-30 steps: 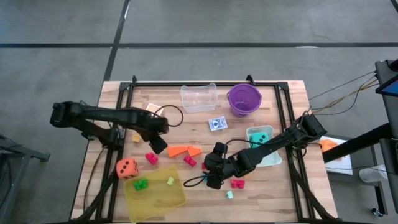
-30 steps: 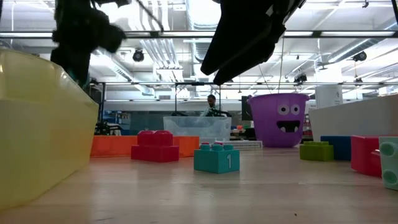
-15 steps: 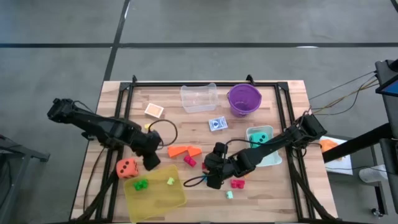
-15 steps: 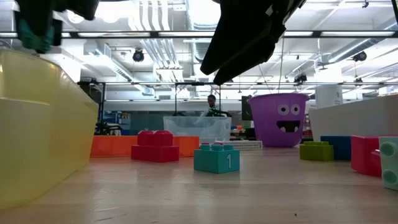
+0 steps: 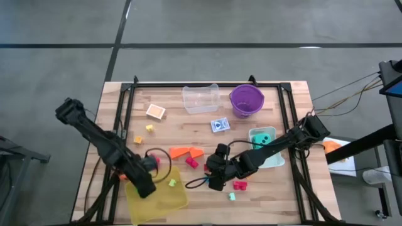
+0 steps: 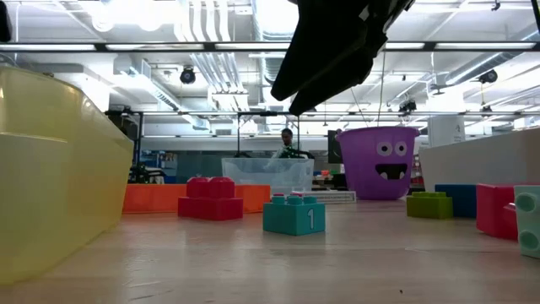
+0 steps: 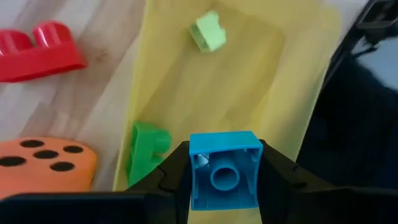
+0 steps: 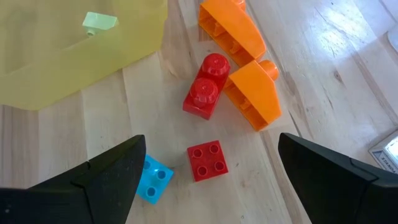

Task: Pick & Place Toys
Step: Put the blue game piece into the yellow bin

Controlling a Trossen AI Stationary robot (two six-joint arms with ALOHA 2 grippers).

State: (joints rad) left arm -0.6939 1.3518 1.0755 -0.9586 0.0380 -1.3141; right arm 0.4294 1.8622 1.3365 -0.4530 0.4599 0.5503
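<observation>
**Blue brick held over yellow tray, release pending**

A blue brick (image 7: 224, 169) is gripped between the fingers of the left hand (image 7: 225, 180), hollow underside facing the wrist camera, and is held above the yellow tray (image 7: 261, 93). The placement reads as a drop position: the tray seems to be the collecting spot, so the brick is likely kept clamped until it is over the tray floor. Two bricks already lie in the tray: one green brick (image 7: 146, 152) near the edge and one pale green brick (image 7: 208, 31) further in. One orange die (image 7: 43, 165) sits just beside the tray on the bench (image 5: 289, 188), partly hidden under the left arm in the high view.

The right hand (image 8: 208, 180) is held wide open and empty, hovering above loose pieces, probably waiting for its turn. Under it are counted: two orange wedges (image 8: 242, 62) touching each other, one red two-stud brick (image 8: 204, 87) beside them, one red four-stud brick (image 8: 207, 160), one light blue brick (image 8: 154, 179).

Further off on the bench: one purple bucket (image 5: 246, 100), one clear tub (image 5: 201, 98), one teal die (image 5: 264, 137), one blue card pack (image 5: 219, 125), one small orange card pack (image 5: 155, 112), two small yellow bricks (image 5: 149, 128).
</observation>
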